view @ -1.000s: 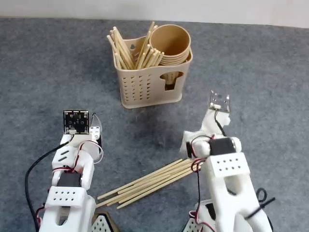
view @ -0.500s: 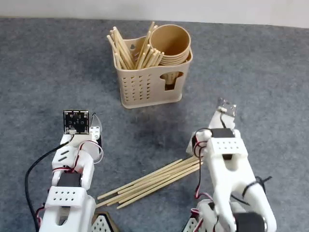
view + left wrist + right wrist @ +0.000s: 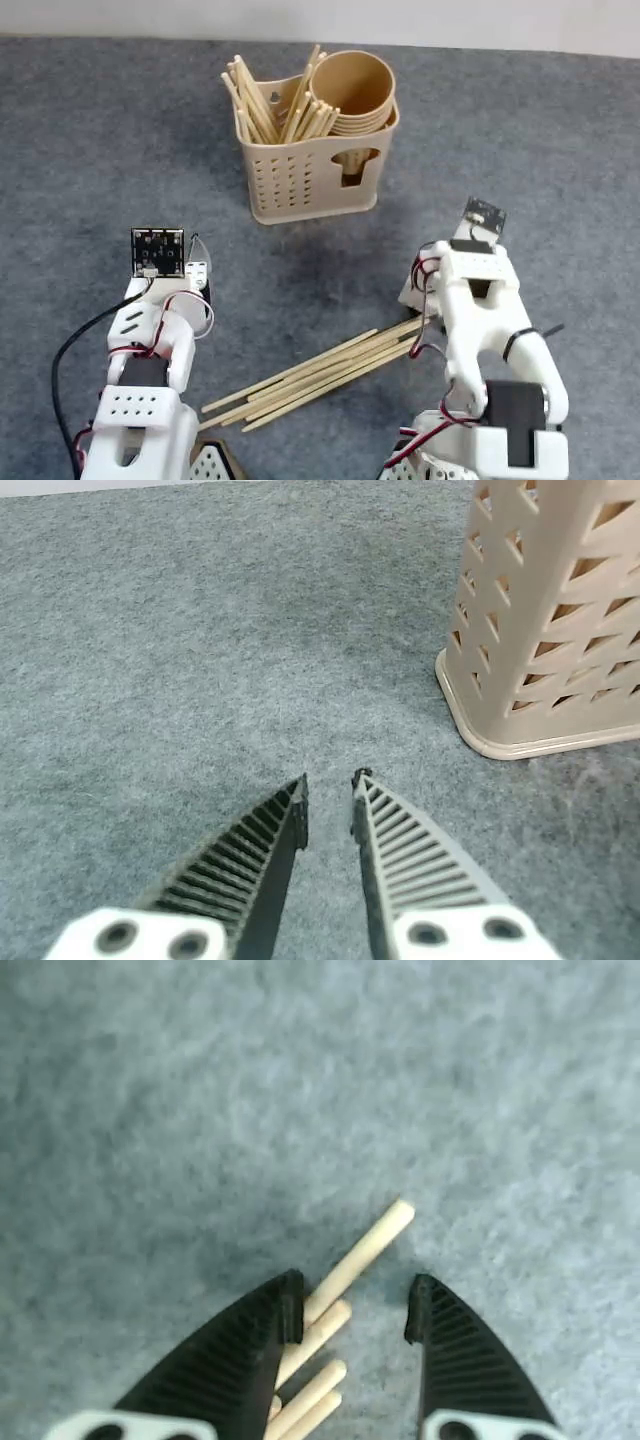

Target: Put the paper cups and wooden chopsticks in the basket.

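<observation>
— What carries it all?

— A table [image 3: 540, 130] with a grey, felt-like top (speckled, flat all over).

— And directly on it?

— A beige basket [image 3: 310, 180] stands upright toward the far side. A loose bundle of wooden chopsticks [image 3: 310, 378] lies flat near the front, well apart from the basket.

— How do they lie?

— Slanted, side by side and touching, fanning out a little at their left ends in the high view.
</observation>
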Tool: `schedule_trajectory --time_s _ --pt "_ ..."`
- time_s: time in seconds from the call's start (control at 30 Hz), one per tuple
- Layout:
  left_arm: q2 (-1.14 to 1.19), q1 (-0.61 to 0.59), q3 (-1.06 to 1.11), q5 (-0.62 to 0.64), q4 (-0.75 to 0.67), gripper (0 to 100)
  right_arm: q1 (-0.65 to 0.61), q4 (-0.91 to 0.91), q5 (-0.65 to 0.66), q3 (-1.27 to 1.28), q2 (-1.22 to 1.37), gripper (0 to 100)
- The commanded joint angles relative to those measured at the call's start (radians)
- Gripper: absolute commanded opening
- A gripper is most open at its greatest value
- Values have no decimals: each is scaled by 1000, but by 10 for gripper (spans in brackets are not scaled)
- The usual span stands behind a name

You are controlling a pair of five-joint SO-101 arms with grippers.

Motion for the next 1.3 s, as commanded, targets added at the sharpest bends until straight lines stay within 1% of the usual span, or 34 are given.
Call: schedule_trajectory --time_s 0.0,0.17,0.23,0.37,0.47,0.57,0.63,0.77,0.97,1.13,1.27 --pt "-19 -5 1 3 -2 94 16 -13 -11 -70 41 159" --pt "-19 -5 1 3 -2 94 16 -13 -11 -142 124 27" --pt "-19 -5 1 3 -2 94 16 -8 -11 -160 143 3" --pt "-19 -5 1 3 -2 94 13 -7 -78 -177 147 5" --pt "-19 -5 1 3 -2 94 10 24 -87 -216 147 5" --pt "-19 -5 1 3 -2 94 10 91 -89 -274 147 5" --pt "-19 -5 1 3 -2 94 10 139 -121 -320 147 5" --pt "-19 -5 1 3 -2 94 8 226 -144 -406 147 5" --pt "-19 -5 1 3 -2 94 8 338 -143 -532 147 5" --pt "-19 -5 1 3 -2 94 8 475 -138 -659 145 5" --pt "-19 -5 1 3 -2 94 -33 591 -135 -756 145 5"
